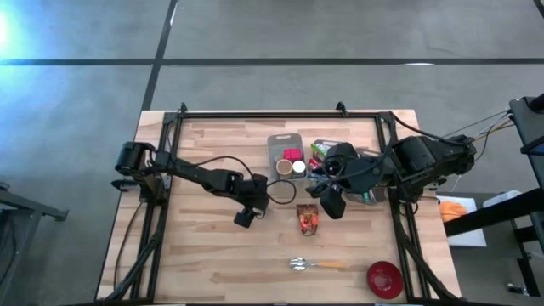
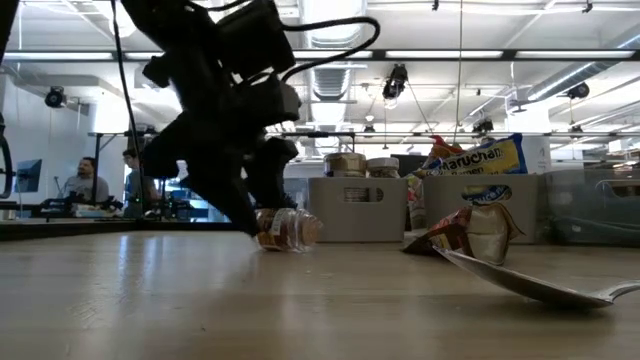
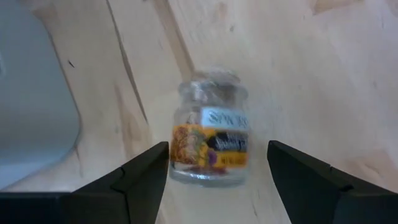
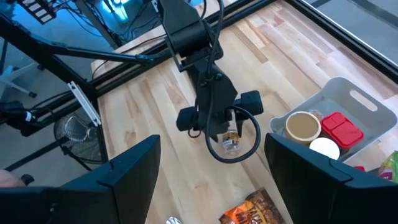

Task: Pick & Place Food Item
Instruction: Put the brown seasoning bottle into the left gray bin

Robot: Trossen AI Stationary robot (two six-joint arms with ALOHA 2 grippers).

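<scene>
The spice jar, clear glass with an orange-and-dark label, is shown lying on its side on the wooden table, just beside the grey tray. It is framed between the parted fingers of the left gripper, which are not seen to touch it. The tray is occupied by a tan-lidded jar, a red container and a white lid. A snack packet and a spoon are set nearby, a red bowl farther off. The right gripper is held open above the table.
</scene>
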